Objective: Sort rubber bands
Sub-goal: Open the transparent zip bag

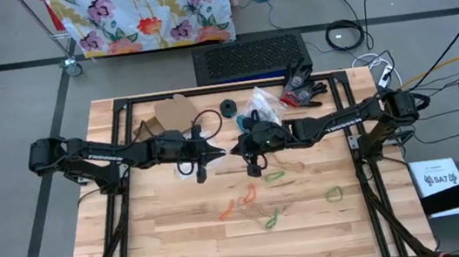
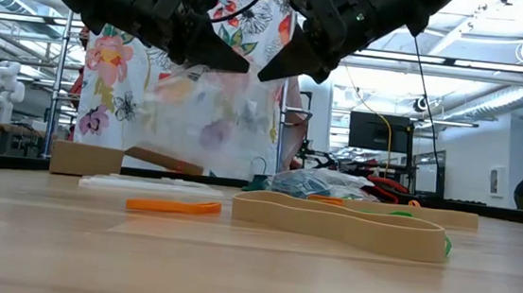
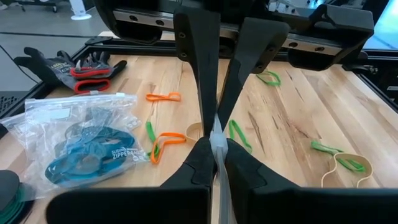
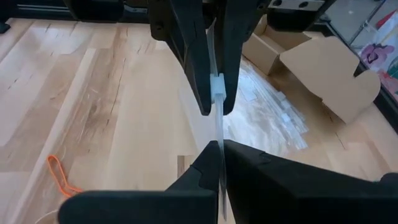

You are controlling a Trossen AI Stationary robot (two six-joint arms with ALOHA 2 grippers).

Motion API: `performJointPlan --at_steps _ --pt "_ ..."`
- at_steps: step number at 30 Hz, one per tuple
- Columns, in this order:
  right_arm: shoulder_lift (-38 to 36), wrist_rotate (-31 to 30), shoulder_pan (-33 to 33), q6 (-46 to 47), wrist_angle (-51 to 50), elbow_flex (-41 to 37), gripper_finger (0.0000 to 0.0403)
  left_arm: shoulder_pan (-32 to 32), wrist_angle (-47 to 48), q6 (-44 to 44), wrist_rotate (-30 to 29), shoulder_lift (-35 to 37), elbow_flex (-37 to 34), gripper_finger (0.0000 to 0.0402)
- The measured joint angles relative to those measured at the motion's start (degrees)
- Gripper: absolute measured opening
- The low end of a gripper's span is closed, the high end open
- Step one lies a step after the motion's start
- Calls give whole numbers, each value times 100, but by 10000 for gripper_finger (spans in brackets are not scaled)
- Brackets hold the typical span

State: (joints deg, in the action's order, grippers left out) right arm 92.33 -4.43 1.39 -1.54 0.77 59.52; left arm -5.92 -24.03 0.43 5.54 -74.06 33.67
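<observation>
1. The left hand [image 1: 222, 154] and the right hand [image 1: 236, 149] are meeting tip to tip above the middle of the desk [image 1: 173, 241], each with its fingers pinched together on the top edge of one clear plastic bag [image 2: 212, 114], which is hanging limp between them.
2. The rubber bands [image 1: 261, 205] are lying loose on the boards below and on the near side of both hands: orange, green and tan loops, some overlapping, one green loop [image 1: 334, 193] well apart out past the right hand.
3. Judgement: the bands are looking very light, soft and floppy, the wide ones standing on their edges. Pinching one strand of a loop, where it is lying clear of its neighbours, seems the best hold; a tangled pair would likely be coming up together.
4. Behind the right hand, a filled zipper bag [image 3: 81, 140] of blue bands is resting, with a black-and-red glove [image 3: 71, 67] beyond it.
5. Cardboard pieces [image 1: 171, 114] are sitting behind the left hand.
6. The surface is pale plank wood, smooth, giving little purchase under a thin loop.
7. Room: a flowered cloth [image 1: 141, 12], floor cables, workshop lighting.
</observation>
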Motion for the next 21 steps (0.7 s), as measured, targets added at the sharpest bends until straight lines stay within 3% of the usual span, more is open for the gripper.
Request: performJointPlan --at_steps 7,12,21 --pt "-11 -264 -4 332 -521 11 0 -1 89 -2 -52 -7 2 19" --pt "-66 -723 6 640 -1531 -61 1 -1 115 -2 -101 13 4 20" --pt "-144 -706 -2 577 -1236 -27 1 1 440 -6 -404 11 4 20"
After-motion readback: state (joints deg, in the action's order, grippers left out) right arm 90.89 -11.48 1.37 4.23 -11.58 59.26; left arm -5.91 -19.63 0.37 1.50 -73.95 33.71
